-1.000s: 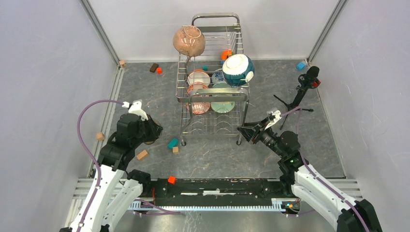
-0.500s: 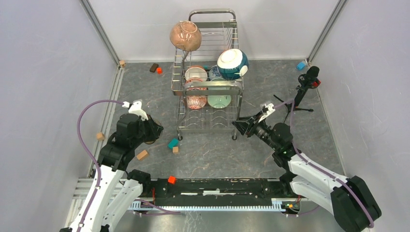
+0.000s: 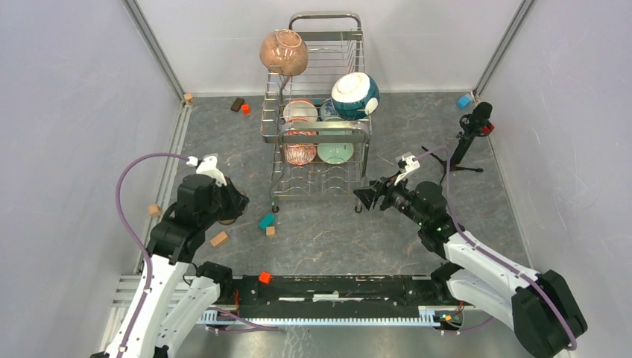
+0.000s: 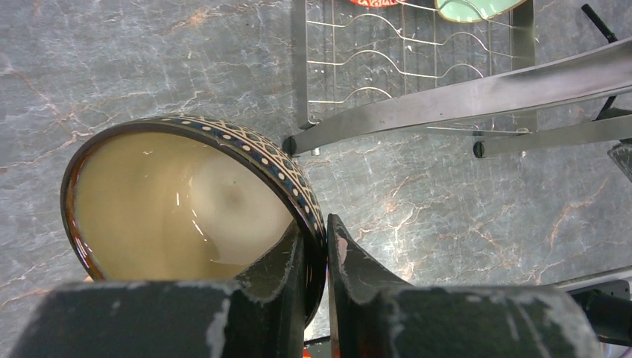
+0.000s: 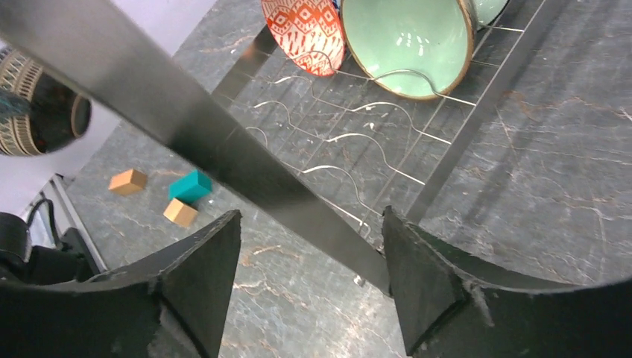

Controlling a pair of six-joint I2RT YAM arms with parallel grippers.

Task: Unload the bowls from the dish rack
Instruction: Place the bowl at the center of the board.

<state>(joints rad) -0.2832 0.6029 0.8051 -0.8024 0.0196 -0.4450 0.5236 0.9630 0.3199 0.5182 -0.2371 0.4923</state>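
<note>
The dish rack (image 3: 317, 134) stands on the grey floor at the far middle. On it sit a pink-brown speckled bowl (image 3: 284, 52), a teal-and-white bowl (image 3: 355, 95), a white bowl (image 3: 301, 111), a blue-patterned bowl (image 3: 332, 110), a red-patterned bowl (image 3: 299, 153) and a pale green bowl (image 3: 335, 153). My left gripper (image 4: 326, 231) is shut on the rim of the dark patterned bowl (image 4: 186, 201), left of the rack. My right gripper (image 5: 313, 253) is open, with a rack bar (image 5: 223, 142) running between its fingers at the rack's near right leg (image 3: 363, 198). The orange bowl is hidden.
Small blocks lie near the rack's front left: a teal block (image 3: 266, 221) and tan blocks (image 3: 219, 239) (image 3: 270, 231). A brown block (image 3: 237, 104) and a blue block (image 3: 464, 101) lie by the far wall. A black stand (image 3: 466, 138) is right of the rack.
The rack has slid left and farther away, with my right gripper following at its near right leg. My left gripper has stayed put with the dark bowl.
</note>
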